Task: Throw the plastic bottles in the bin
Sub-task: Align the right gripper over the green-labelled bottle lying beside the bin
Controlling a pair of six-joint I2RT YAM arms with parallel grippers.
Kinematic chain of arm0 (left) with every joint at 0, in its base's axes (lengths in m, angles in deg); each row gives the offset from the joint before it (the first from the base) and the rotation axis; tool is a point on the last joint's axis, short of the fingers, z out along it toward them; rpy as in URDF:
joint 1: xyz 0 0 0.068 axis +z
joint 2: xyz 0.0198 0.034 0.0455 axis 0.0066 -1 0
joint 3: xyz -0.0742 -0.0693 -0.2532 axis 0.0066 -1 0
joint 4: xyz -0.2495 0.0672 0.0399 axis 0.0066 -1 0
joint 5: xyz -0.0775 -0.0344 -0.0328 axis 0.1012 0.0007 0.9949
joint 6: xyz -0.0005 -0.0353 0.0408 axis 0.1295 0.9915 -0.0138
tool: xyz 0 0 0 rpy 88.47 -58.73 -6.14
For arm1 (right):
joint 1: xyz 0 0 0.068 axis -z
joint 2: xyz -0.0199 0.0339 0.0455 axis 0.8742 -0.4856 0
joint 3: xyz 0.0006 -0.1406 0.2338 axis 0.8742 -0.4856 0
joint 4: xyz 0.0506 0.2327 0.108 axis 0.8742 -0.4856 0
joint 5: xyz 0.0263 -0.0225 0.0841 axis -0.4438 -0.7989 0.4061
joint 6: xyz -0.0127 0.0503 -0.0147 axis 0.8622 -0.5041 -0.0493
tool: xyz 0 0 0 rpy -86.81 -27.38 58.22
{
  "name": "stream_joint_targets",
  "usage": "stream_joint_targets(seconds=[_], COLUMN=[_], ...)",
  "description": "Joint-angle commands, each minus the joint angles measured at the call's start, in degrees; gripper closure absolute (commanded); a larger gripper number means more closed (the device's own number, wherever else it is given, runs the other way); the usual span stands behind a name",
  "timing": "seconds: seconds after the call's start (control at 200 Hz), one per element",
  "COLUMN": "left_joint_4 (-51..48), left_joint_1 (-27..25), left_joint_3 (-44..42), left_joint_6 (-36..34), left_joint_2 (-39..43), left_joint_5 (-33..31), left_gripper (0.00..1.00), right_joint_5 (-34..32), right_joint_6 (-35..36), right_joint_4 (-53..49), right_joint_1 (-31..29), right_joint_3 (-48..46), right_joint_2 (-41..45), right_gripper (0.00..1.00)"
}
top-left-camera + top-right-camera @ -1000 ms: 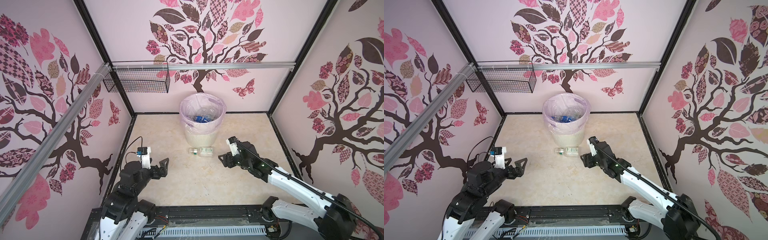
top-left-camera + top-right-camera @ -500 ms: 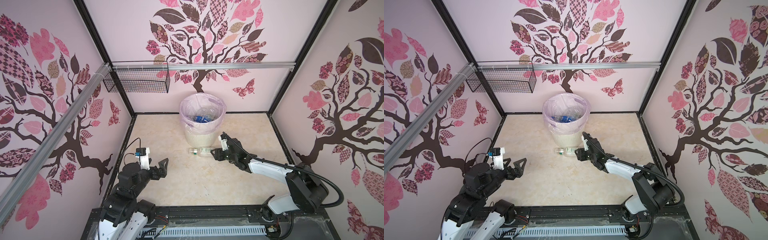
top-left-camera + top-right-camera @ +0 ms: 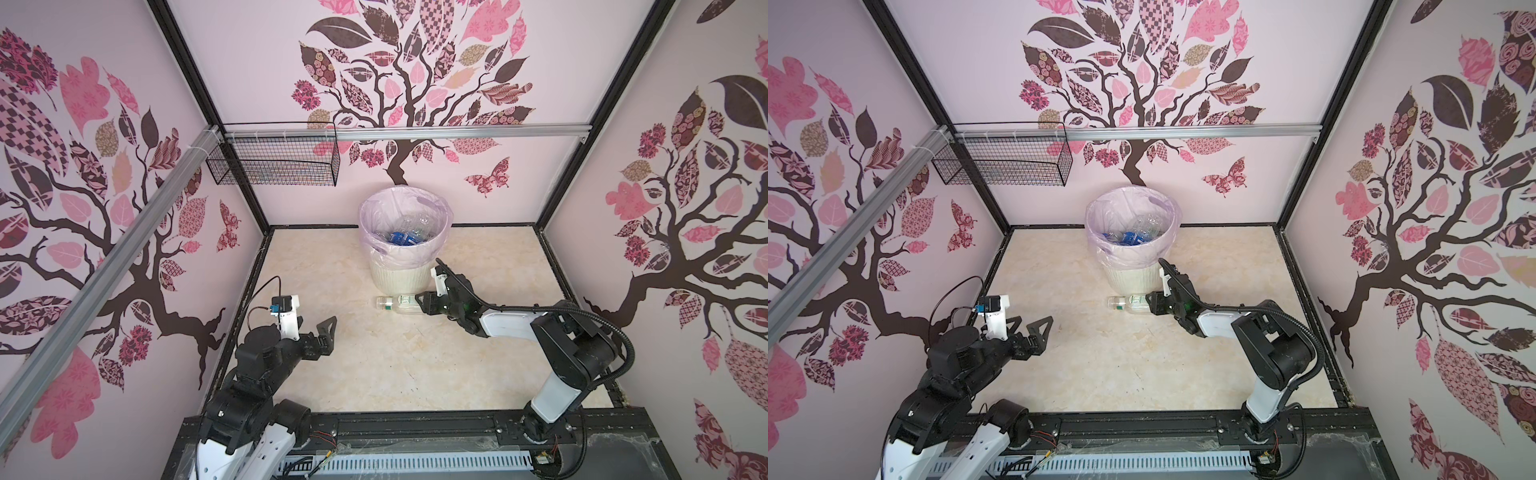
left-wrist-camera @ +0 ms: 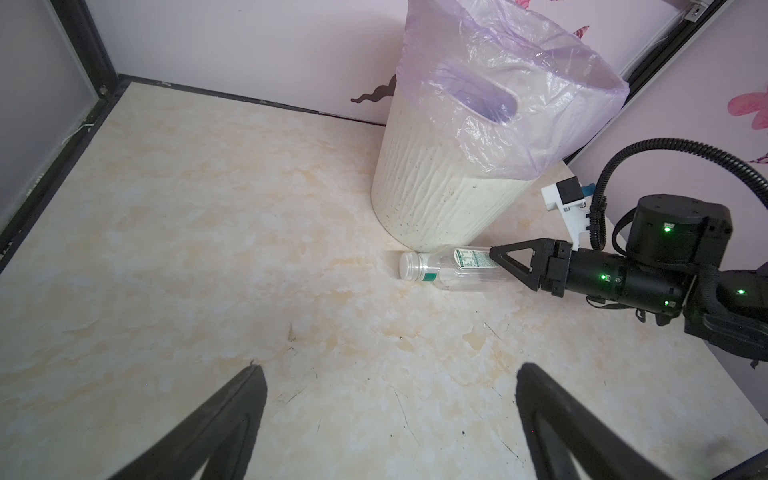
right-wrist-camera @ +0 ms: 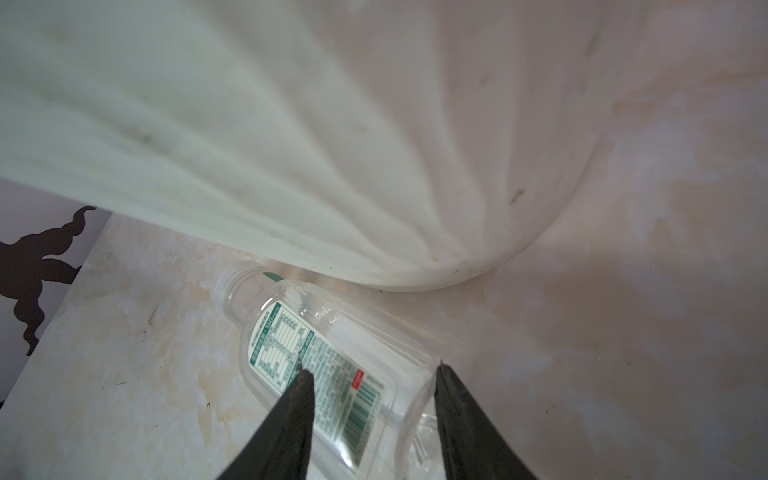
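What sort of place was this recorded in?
Likely a purpose-built robot test booth, not a real room: walls of tree decals in a black frame, two robot arms fixed at the open front, and a lined bin on a marble-look floor.

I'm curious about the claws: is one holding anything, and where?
The right gripper pinches the clear plastic bottle with the white cap near its bottom end. The left gripper holds nothing.
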Motion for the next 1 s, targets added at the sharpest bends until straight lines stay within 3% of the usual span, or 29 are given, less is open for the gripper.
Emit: stream_joint_targets(seconds=[0.0,0.28,0.48,0.63,0.77,0.996], left_joint_4=[1.0,1.2,1.0,1.1,1.0,1.0], left_joint_1=[-0.2,-0.2,-0.2,-0.2,-0.2,-0.2], left_joint_3=[-1.4,-1.5,-1.4,-1.5,-1.5,-1.5], left_joint_6=[-0.1,-0.1,-0.1,0.0,0.0,0.0], left_joint_2=[0.2,0.0,0.1,0.4,0.4,1.0], left_joint_5=[0.8,0.9,0.8,0.8,0.8,0.6], left_gripper=[0.03,0.03,0.03,0.03,0.03,0.03], right_joint_5=[3.2,9.5,6.8,0.5,-4.3,-3.5], right_joint_6=[0.5,3.4,6.9,11.5,18.9,24.7], right_joint_4=[1.8,-2.8,-9.2,-11.4,-19.1,-22.9], right_joint_1=[0.2,-2.8,-8.0,-8.0,-8.0,-8.0], right_joint_3=[-2.0,-6.9,-7.1,-7.7,-2.3,5.0], right_joint_2=[0.6,7.6,12.9,17.3,15.5,7.9], right_gripper=[0.51,0.51,0.49,0.34,0.24,0.12])
